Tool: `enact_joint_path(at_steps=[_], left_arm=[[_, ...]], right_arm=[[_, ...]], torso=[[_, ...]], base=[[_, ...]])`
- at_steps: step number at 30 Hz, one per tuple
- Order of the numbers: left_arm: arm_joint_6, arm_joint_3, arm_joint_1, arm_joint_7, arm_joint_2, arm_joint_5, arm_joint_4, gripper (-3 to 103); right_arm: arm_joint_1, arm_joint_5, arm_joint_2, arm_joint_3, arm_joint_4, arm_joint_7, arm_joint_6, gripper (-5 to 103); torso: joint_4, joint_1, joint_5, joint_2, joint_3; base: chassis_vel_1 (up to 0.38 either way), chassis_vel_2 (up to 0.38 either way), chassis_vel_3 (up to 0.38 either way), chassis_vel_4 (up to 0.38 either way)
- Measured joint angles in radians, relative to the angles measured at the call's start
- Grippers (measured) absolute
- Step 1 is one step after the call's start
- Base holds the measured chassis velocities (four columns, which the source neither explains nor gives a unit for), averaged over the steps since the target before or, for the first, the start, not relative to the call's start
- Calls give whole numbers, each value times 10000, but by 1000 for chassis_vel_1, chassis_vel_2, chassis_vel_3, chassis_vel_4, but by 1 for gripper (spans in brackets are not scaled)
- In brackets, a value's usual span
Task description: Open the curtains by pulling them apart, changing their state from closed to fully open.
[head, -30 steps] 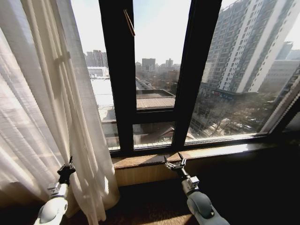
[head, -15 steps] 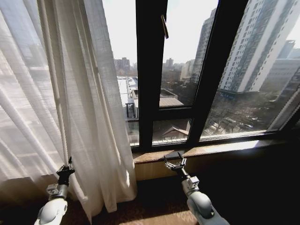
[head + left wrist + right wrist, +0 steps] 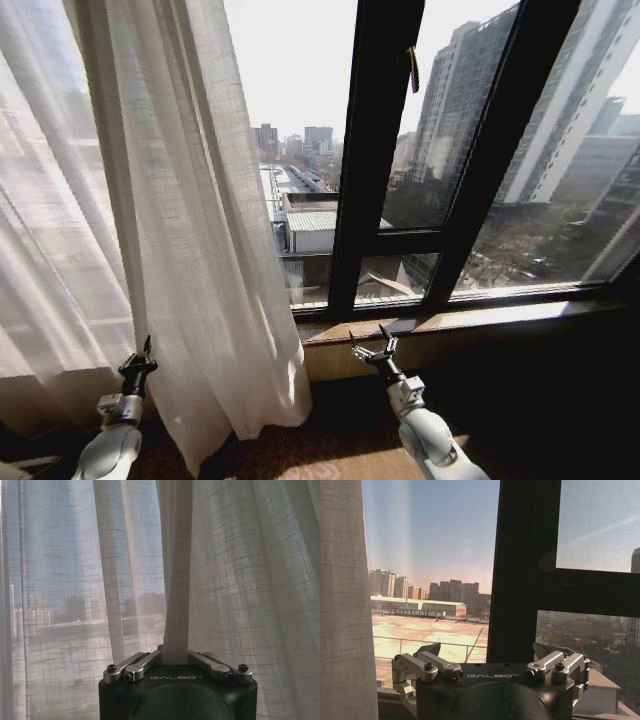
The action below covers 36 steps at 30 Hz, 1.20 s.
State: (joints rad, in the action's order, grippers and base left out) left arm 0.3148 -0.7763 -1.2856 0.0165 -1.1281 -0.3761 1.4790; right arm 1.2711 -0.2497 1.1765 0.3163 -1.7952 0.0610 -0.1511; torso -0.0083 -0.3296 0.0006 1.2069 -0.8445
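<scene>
Sheer cream fabric of the curtains [image 3: 190,230] hangs bunched at nine o'clock, one pleat pinched in the left gripper [image 3: 175,656], and we judge it could slip free under strain, while the right gripper [image 3: 372,347] at five o'clock stands wide, empty.

A dark window frame [image 3: 372,170] rises straight ahead of the right jaws, its thick upright splitting the glass; a second slanted upright [image 3: 500,160] stands farther to their right. A small handle [image 3: 412,68] hangs on the frame, high above the jaws. Just beyond and level with the jaw tips runs a brownish window sill [image 3: 470,320], sunlit along its top. Through the glass, far past the jaws, a tall apartment tower [image 3: 455,100] stands to the right, a low flat-roofed building [image 3: 315,225] lies below, and distant high-rises [image 3: 455,591] line the horizon. Patterned carpet [image 3: 320,445] lies beneath the jaws.
</scene>
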Motion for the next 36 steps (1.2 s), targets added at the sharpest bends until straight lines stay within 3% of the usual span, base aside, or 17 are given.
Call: enact_joint_path(at_steps=[21, 36], left_arm=[[46, -4, 11, -19, 3, 23, -87, 0], [202, -168, 11, -28, 161, -1, -282, 0]], right_arm=[[0, 0, 2, -1, 0, 1, 0, 100], [0, 0, 3, -4, 0, 0, 0, 100]], torso=[[1, 1, -8, 1, 2], [2, 3, -8, 2, 3]], base=[[-11, -9, 9, 4], [180, 176, -183, -181]])
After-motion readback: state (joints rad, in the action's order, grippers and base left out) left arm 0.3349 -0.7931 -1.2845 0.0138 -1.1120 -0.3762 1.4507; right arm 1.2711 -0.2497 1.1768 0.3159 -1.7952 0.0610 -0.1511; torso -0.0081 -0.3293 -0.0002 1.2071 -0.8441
